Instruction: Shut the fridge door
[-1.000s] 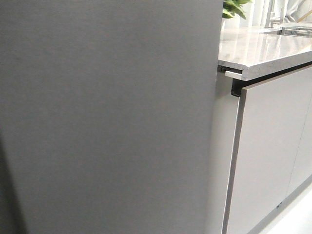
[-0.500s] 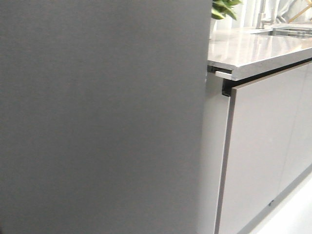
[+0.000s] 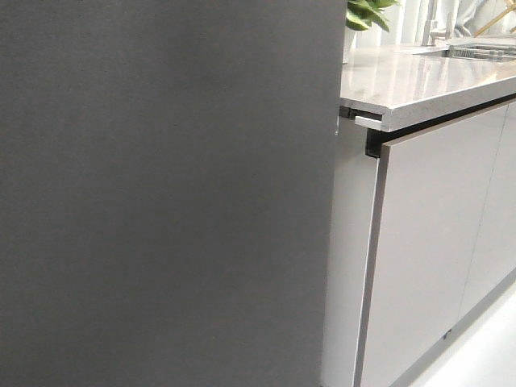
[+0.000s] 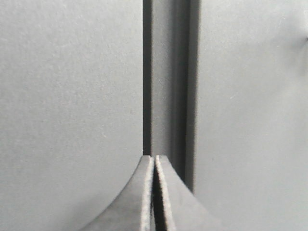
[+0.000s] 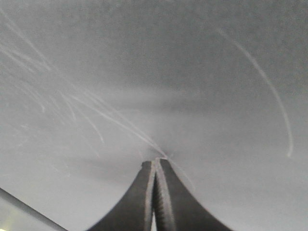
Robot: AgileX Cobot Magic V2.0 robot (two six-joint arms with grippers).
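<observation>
Fridge door (image 3: 161, 193): fills your front view, beside the counter (image 3: 419, 81).
Left tool (image 4: 154, 158): fingers pressed together, empty.
Right tool (image 5: 155, 161): closed too, tips at the door.

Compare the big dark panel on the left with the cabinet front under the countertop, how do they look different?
The fridge door is dark grey and matte; the cabinet front is paler grey with a slight sheen. The fridge door rises past the countertop and out of the picture; the cabinet front stops beneath it. Both are flat, with no handle showing.

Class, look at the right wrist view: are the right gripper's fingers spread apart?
No: the right gripper has its two fingers pressed together, tips close against the scratched fridge door.
</observation>
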